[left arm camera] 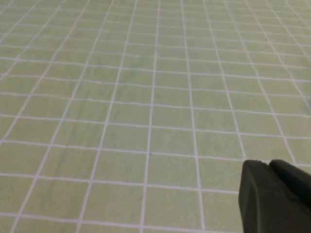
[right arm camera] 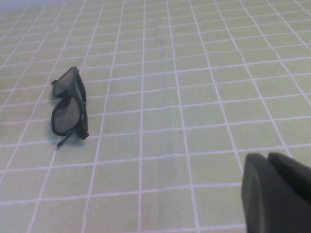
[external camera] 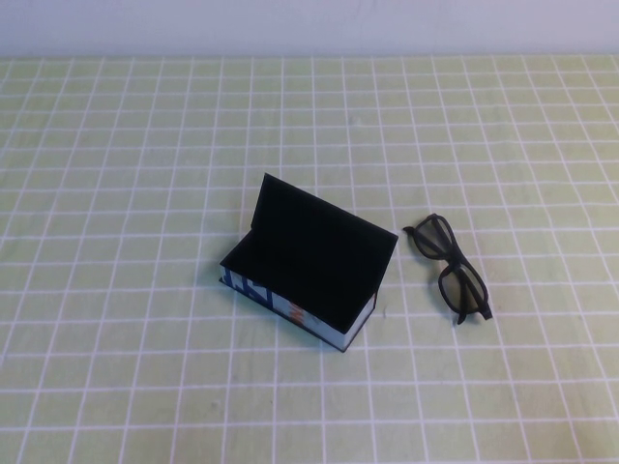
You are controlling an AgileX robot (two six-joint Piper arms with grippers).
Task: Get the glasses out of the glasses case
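The black glasses case (external camera: pixel 308 263) stands open in the middle of the table, its flap lid raised, its inside dark and its white-blue side panel facing me. The black glasses (external camera: pixel 449 268) lie folded on the cloth to the right of the case, outside it; they also show in the right wrist view (right arm camera: pixel 69 108). Neither arm shows in the high view. My left gripper (left arm camera: pixel 268 165) is shut and empty over bare cloth. My right gripper (right arm camera: pixel 266 158) is shut and empty, apart from the glasses.
A green cloth with a white grid (external camera: pixel 145 145) covers the whole table. A pale wall (external camera: pixel 309 24) runs along the far edge.
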